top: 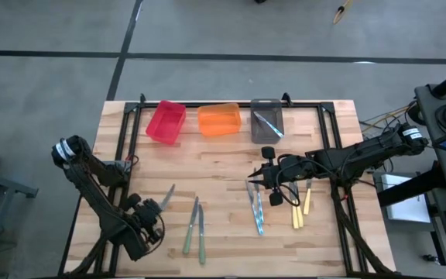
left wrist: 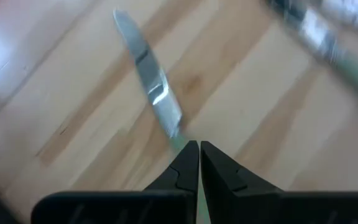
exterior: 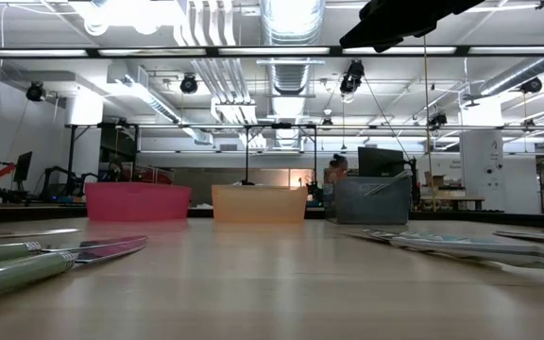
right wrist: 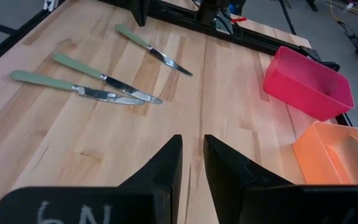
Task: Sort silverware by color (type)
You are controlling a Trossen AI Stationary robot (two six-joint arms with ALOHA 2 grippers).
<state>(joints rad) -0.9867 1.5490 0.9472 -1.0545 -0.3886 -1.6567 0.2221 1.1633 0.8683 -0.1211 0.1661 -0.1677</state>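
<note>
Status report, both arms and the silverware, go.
Left gripper shut and empty above green knife, knife on the table. Right gripper empty, fingers slightly open, above the blue-handled pieces. One utensil in grey bin. Nothing blocking.

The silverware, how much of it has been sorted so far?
One utensil already lies in the grey bin. The left gripper is shut and empty above a green-handled knife. Three green knives, blue pieces and yellow pieces remain on the table; the right gripper hangs empty.
</note>
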